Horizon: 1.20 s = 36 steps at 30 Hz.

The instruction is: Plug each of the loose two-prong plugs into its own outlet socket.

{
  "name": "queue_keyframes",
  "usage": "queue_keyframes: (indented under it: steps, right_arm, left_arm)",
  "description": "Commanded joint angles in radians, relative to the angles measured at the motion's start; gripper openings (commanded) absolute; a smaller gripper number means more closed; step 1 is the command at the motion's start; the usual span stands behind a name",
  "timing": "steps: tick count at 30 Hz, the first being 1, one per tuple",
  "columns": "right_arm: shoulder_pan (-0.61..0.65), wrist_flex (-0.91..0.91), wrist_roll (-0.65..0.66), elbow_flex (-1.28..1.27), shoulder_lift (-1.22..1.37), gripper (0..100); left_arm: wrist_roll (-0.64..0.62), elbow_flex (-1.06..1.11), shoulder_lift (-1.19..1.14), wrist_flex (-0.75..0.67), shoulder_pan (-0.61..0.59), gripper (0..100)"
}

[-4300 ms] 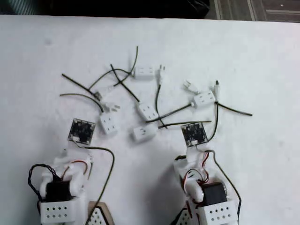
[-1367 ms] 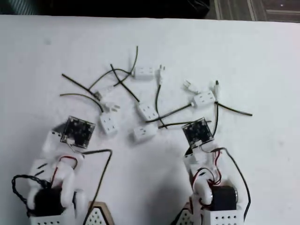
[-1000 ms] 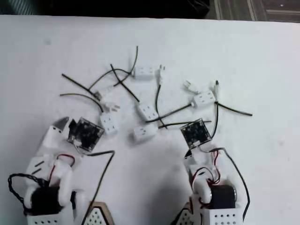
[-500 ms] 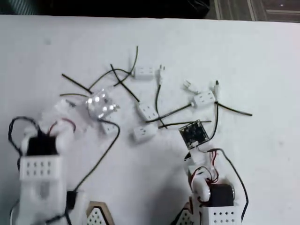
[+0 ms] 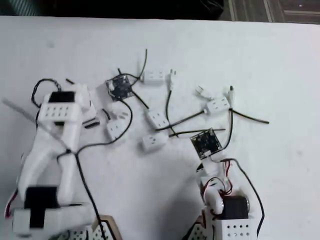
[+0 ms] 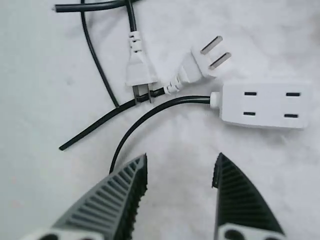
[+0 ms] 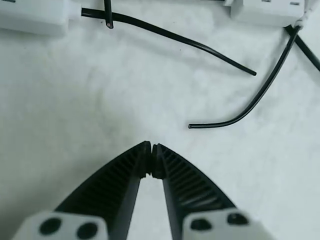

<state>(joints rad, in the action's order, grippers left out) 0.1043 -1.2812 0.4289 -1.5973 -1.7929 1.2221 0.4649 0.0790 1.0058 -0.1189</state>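
beyond the empty, wide-open left claw lies a white two-prong plug, seemingly loose.

I see one plug lying just beside a second plug, both next to an outlet block on the counter.

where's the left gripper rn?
Left wrist view: the left gripper hovers open above the left half of the table, just short of a white outlet block and a loose two-prong plug beside it.
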Motion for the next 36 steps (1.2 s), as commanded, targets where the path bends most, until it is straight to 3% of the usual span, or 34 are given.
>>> queue_keyframes:
  steps: [1,11,15,26,30,36]
  right_arm:
    - [-0.007,0.019,0.011,0.005,-0.005,2.1]
    - [-0.004,0.019,0.011,0.005,-0.005,2.1]
    - [-0.004,0.019,0.011,0.005,-0.005,2.1]
    - [-0.01,0.019,0.011,0.005,-0.005,2.1]
    - [-0.012,0.019,0.011,0.003,-0.005,2.1]
    - [-0.012,0.019,0.011,0.003,-0.005,2.1]
  left_arm:
    - [0.028,-0.087,-0.104,-0.015,0.022,23]
    - [-0.031,0.002,-0.177,-0.061,0.119,20]
    - [-0.038,0.11,-0.097,-0.064,0.185,20]
    - [-0.276,0.279,0.209,-0.064,0.392,20]
    - [-0.272,0.278,0.209,-0.063,0.398,22]
    - [-0.143,0.252,0.208,-0.057,0.335,30]
